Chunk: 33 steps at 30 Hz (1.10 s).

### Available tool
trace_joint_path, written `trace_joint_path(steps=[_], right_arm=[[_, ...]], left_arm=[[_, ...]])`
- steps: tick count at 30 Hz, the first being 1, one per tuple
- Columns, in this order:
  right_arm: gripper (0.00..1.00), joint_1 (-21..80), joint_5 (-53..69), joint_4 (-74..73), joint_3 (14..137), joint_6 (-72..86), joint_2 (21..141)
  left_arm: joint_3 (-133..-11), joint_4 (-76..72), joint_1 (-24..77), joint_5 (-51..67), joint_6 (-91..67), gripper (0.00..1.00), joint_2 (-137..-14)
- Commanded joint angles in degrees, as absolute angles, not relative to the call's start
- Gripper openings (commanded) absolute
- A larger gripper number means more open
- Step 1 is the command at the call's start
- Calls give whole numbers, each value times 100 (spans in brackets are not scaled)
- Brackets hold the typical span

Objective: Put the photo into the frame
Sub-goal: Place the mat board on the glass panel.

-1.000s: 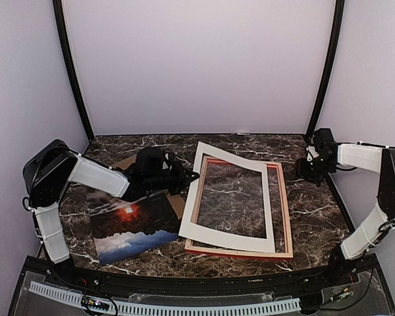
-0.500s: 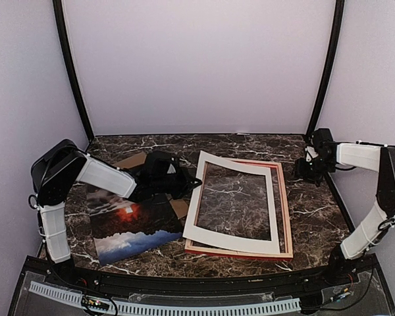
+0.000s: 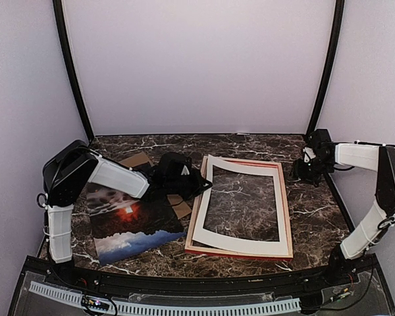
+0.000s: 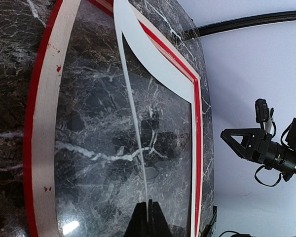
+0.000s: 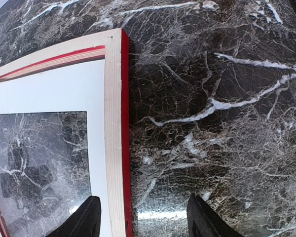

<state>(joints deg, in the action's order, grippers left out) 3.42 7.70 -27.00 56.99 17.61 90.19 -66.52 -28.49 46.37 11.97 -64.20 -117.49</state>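
The photo (image 3: 135,227), a dark print with a red-orange glow, lies flat at the front left. The frame (image 3: 288,217) lies at centre right with its pale wood side up and red edges showing. A white mat (image 3: 237,241) sits in it, left edge raised. My left gripper (image 3: 203,185) is shut on that edge; in the left wrist view the mat (image 4: 133,113) runs edge-on into the closed gripper (image 4: 149,213). My right gripper (image 3: 301,170) is open at the frame's far right corner. In the right wrist view the gripper (image 5: 145,222) is clear of the rail (image 5: 113,123).
A brown backing board (image 3: 135,160) lies at the back left, partly hidden under my left arm, with another piece showing by the photo (image 3: 179,207). Black corner posts (image 3: 76,85) and pale walls close in the marble table (image 3: 316,210).
My left gripper has moved right, carrying the mat's left edge. The mat has swung from askew over the frame to nearly squared inside it. The right arm has hardly moved.
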Motion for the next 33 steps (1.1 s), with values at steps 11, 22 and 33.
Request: trace_joint_path(steps=[11, 22, 33], right_arm=[[60, 412, 838, -2574, 5779, 1681, 9088], [60, 457, 858, -2588, 5807, 1661, 9124], [61, 492, 887, -2591, 5817, 1657, 9119]], left_arm=[[-6746, -2764, 4695, 511, -6059, 0, -11572], [-6955, -2704, 4702, 654, -6005, 0, -11746], [-6951, -2537, 4728, 741, -5993, 25, -11774]])
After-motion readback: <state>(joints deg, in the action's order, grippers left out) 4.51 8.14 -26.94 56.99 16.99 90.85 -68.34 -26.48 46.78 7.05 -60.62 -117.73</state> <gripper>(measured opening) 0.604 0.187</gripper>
